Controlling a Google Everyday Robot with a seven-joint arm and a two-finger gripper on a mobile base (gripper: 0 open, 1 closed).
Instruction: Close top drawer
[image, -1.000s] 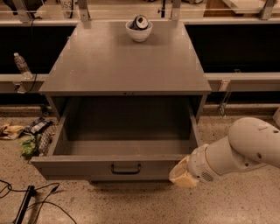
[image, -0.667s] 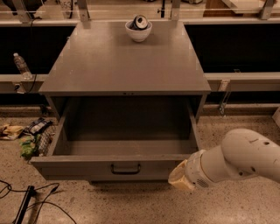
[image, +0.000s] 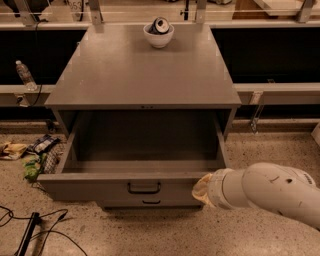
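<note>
- Well to the left of the top drawer (image: 85, 189), a water bottle (image: 25, 75) stands on a ledge. It is where it stood a second ago.
- Just left of the top drawer, litter (image: 31, 156) lies on the speckled floor, and dark cables (image: 35, 231) lie below the drawer's left corner. Neither has shifted.
- The top drawer is pulled far out of the cabinet, its inside bare. Its front has moved slightly back toward the cabinet since the earlier frames.
- At the middle of the drawer's front sits the small dark handle (image: 144, 188). Just under it, the edge of a lower front (image: 151, 202) shows with its own handle.
- Behind and above the top drawer, the flat cabinet top (image: 140, 75) carries a white bowl (image: 158, 37) at its far edge. A can (image: 161, 25) lies in the bowl, as before.
- At the right end of the drawer's front, the gripper (image: 201, 188) appears to touch the front panel. A second ago it sat slightly lower and farther right.
- Whether the gripper is released or clenched cannot be told, since its pale tip faces the drawer.
- Right of the top drawer, the white arm (image: 272, 192) reaches in from the frame's right edge. It lies lower in the view than a second ago.
</note>
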